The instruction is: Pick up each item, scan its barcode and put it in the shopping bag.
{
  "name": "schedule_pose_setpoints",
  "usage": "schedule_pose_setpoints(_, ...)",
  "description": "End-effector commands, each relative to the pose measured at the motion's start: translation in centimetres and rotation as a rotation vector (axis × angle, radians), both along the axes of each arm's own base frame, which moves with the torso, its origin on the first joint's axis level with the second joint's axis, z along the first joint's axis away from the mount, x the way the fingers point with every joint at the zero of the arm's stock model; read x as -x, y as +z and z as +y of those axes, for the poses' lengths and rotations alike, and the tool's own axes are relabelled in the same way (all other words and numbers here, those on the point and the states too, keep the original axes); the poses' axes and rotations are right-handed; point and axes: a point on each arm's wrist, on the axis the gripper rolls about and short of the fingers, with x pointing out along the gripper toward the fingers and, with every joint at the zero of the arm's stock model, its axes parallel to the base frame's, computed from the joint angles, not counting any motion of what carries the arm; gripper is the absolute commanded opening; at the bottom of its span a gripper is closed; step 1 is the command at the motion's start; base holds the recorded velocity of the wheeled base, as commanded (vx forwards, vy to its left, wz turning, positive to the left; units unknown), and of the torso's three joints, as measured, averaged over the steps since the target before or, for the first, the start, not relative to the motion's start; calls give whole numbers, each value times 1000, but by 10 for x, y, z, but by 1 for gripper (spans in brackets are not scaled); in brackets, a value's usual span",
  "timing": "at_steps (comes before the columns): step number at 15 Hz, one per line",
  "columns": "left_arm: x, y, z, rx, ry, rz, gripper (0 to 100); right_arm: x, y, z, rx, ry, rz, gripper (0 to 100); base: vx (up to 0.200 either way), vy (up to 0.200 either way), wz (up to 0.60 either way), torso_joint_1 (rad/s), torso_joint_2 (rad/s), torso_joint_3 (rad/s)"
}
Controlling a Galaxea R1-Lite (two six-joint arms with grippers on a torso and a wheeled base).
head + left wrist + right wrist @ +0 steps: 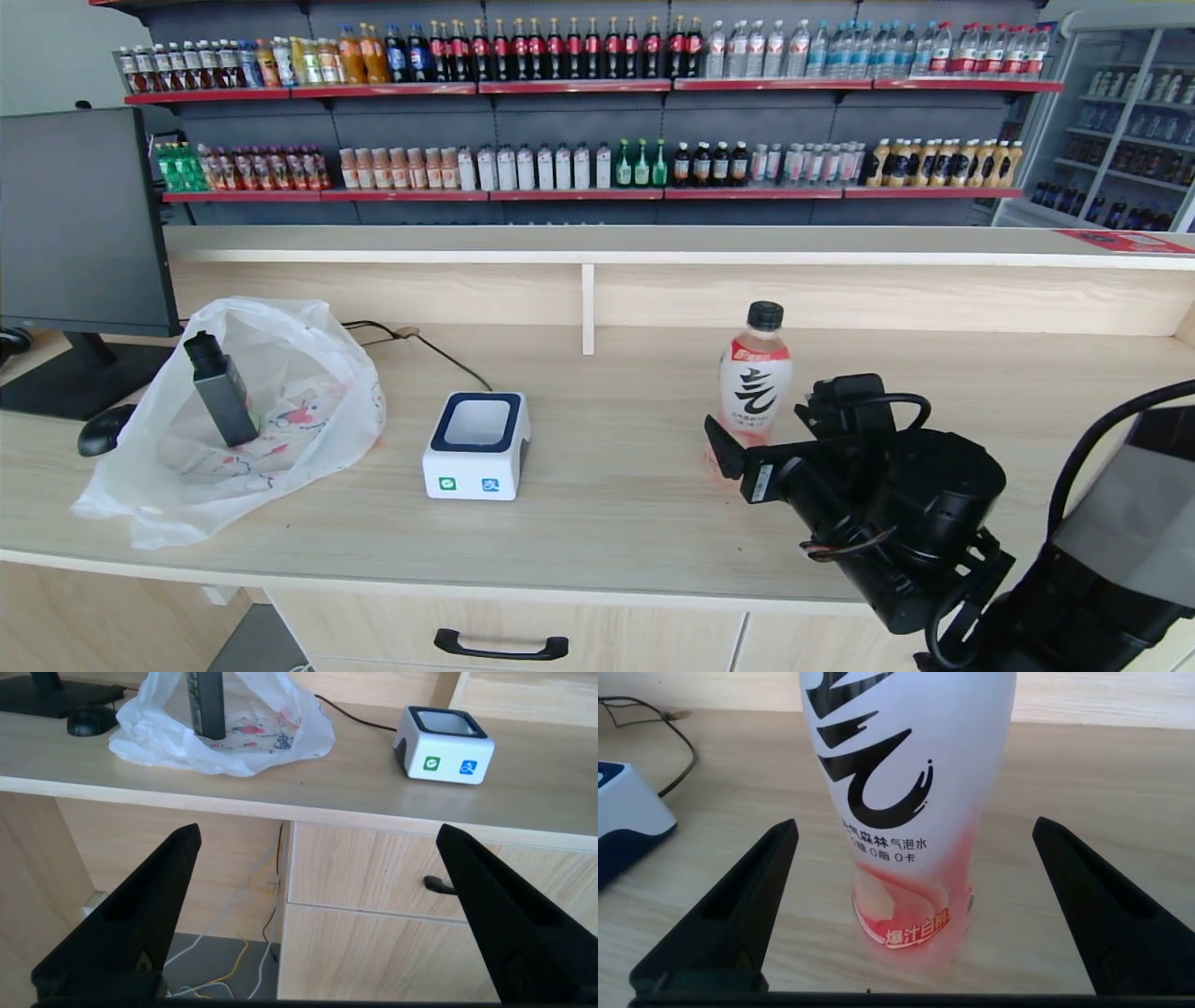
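A pink-and-white drink bottle [756,373] with a black cap stands upright on the wooden counter [616,485], right of centre. My right gripper [761,425] is open at its lower half. In the right wrist view the bottle [901,812] sits between the two fingers [738,915] with a gap on each side. A white barcode scanner [476,446] rests mid-counter. At the left lies the translucent shopping bag [280,439] with a dark grey box [221,390] standing in it. My left gripper [313,845] is open and holds nothing, below counter height in front of the cabinet.
A monitor [79,219] and black mouse [101,429] stand at the far left behind the bag. The scanner's cable [439,355] runs back to the raised counter ledge [653,252]. Below the counter edge is a drawer with a black handle [500,644]. Drink shelves fill the background.
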Motion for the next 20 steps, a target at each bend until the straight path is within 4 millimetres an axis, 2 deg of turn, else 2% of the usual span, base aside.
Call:
schedule_pose_setpoints(1, 0, 0, 0, 1, 1, -1, 100, -7, -4, 5, 3, 0, -2, 100, 0, 0, 0, 0, 0, 0)
schedule_pose_setpoints(11, 0, 0, 0, 1, -1, -1, 100, -26, -11, 18, -23, -8, -20, 100, 0, 0, 0, 0, 0, 0)
schedule_pose_setpoints(16, 0, 0, 0, 1, 1, -1, 100, -31, -19, 19, -16, -42, -8, 100, 0, 0, 0, 0, 0, 0)
schedule_pose_setpoints(20, 0, 0, 0, 1, 1, -1, 100, -41, -17, 20, -32, -71, -31, 100, 0, 0, 0, 0, 0, 0)
